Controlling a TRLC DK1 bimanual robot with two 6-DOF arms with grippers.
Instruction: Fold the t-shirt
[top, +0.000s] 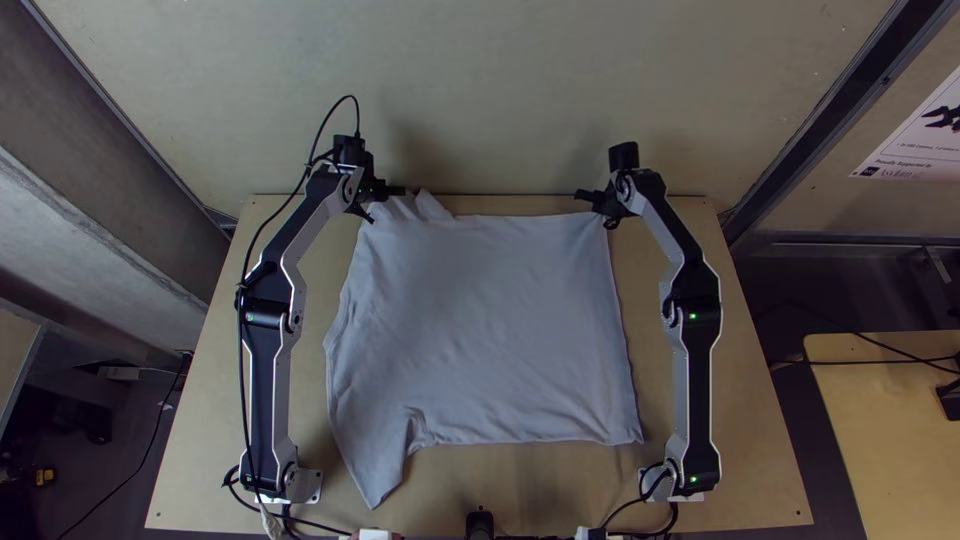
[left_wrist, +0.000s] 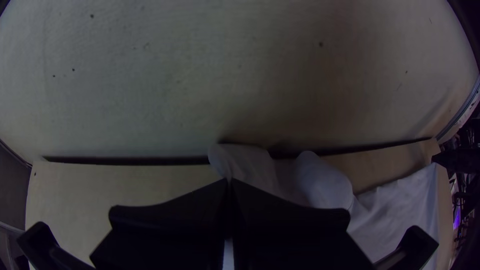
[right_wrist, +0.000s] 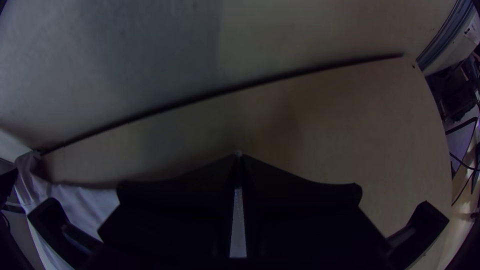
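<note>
Light wooden surface (top: 745, 465) carries the pale grey cloth T-shirt (top: 480, 320), spread out, one sleeve (top: 380, 468) pointing nearward. I have the left black pincer (left_wrist: 229, 184) and right black pincer (right_wrist: 238, 159) each pinching a far corner; a shallow grip could slip, or uneven pulling skew the fold.

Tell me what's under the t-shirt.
The t-shirt lies on the light wooden table, whose bare surface shows beside it. Whatever else may be beneath the cloth is covered and cannot be seen.
</note>
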